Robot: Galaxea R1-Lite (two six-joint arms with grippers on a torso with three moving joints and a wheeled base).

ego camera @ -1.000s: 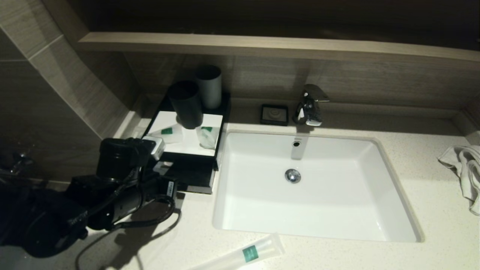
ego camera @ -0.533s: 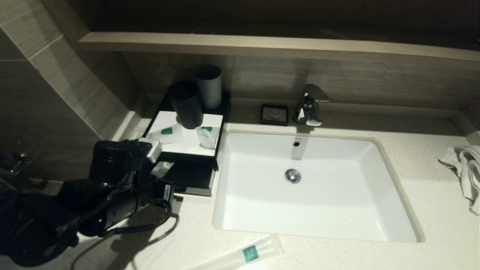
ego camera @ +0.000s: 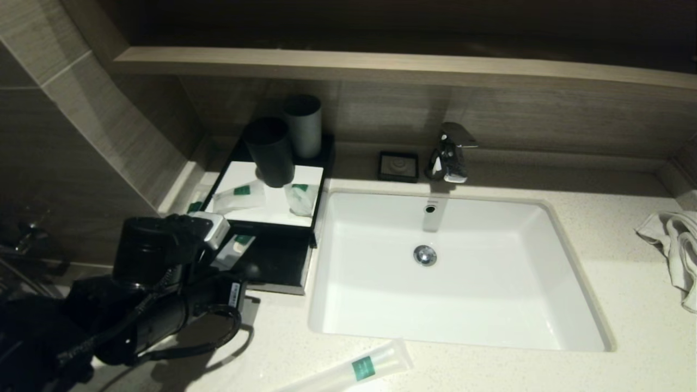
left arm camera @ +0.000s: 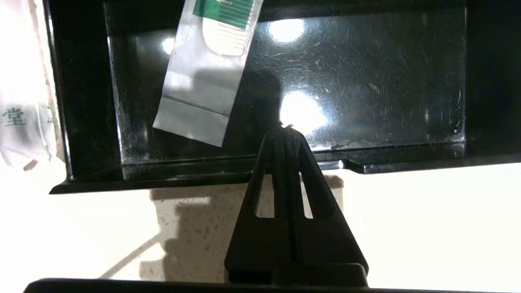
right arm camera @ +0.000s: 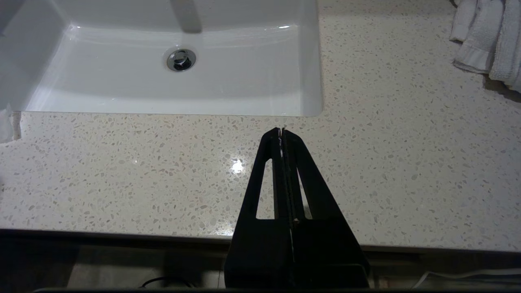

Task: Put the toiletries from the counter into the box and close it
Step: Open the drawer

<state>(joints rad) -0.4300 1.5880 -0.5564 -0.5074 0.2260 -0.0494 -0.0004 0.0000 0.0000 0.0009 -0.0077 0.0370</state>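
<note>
The black box stands left of the sink, its lower drawer pulled out toward me. A clear packet with a green label lies in the drawer's left part; it also shows in the left wrist view. My left gripper is shut and empty, its tip just over the drawer's front wall. A long clear packet with a green label lies on the counter in front of the sink. My right gripper is shut and empty above the counter in front of the sink.
Two dark cups and two small packets sit on the box's white top. Another packet lies on the counter left of the box. The white sink, tap, soap dish and a towel lie to the right.
My left arm has drawn back toward the front left. The drawer's front edge now sits nearer to me, and the packet inside it has come into view.
</note>
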